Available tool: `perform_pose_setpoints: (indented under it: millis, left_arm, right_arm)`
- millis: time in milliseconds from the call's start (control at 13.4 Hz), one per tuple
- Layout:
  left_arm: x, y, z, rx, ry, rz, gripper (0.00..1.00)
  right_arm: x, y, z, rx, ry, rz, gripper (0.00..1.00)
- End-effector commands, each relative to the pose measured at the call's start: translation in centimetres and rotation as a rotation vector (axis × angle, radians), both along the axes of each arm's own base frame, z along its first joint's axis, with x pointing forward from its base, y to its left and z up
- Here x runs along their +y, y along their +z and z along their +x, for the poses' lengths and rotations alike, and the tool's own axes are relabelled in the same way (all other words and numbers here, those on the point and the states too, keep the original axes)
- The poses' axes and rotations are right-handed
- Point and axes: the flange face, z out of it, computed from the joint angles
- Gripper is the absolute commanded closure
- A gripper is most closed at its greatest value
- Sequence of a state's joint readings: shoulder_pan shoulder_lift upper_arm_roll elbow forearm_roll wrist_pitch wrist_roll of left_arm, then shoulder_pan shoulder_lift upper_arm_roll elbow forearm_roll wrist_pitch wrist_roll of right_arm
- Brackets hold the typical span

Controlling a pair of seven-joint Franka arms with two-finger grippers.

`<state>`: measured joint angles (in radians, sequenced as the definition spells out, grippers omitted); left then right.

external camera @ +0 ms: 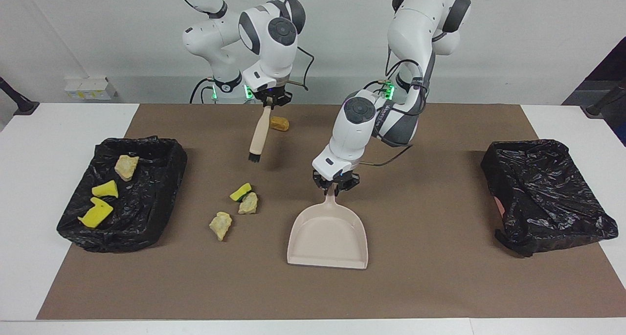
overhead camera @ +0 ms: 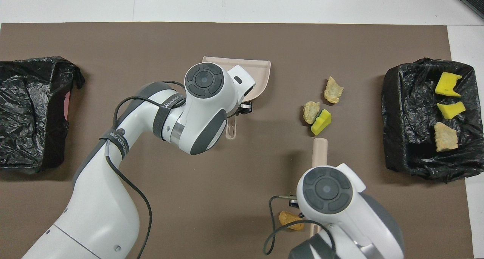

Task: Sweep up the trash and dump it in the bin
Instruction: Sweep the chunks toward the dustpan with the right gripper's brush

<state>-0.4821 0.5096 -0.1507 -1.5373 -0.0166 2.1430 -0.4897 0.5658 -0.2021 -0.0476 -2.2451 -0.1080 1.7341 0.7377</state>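
The left gripper (external camera: 335,187) is clamped on the handle of the beige dustpan (external camera: 327,237), whose pan rests on the brown mat (external camera: 430,271). The right gripper (external camera: 272,100) grips a brush (external camera: 257,134), hanging bristles-down over the mat. Beside the dustpan, toward the right arm's end, lie three trash scraps (external camera: 242,198). An orange-brown lump (external camera: 279,123) lies nearer the robots than the dustpan. Three more scraps sit in the black-lined bin (external camera: 161,151) at the right arm's end.

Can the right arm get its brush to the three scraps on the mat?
Probably yes: the right tool holds the brush above bare mat beside the three scraps; the dustpan sits clear of that path.
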Motion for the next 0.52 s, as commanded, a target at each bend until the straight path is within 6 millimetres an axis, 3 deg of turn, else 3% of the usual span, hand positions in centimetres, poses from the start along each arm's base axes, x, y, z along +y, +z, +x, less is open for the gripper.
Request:
perform_pose_setpoints:
  millis: [0, 75, 224, 298, 447]
  left_arm:
    - [3.1, 2.7, 0.8, -0.028, -0.067, 0.032, 1.0]
    - [4.1, 4.3, 0.9, -0.054, -0.123, 0.03, 1.0]
    - [7.4, 5.5, 2.0, -0.045, -0.229, 0.053, 1.0]
    - [8.8, 5.5, 2.5, -0.051, -0.348, 0.063, 1.0]
    - [10.8, 5.0, 2.7, -0.05, -0.484, 0.075, 1.0]
  right_arm:
    - [-5.8, -1.4, 4.1, -0.052, 0.069, 0.014, 1.0]
    - [-8.3, -2.0, 6.1, -0.079, 0.123, 0.033, 1.0]
    - [-12.5, -2.5, 9.8, -0.126, 0.222, 0.066, 1.0]
    - [-15.3, -2.9, 11.6, -0.119, 0.279, 0.061, 1.0]
    - [-17.8, -4.3, 13.9, -0.105, 0.39, 0.006, 1.0]
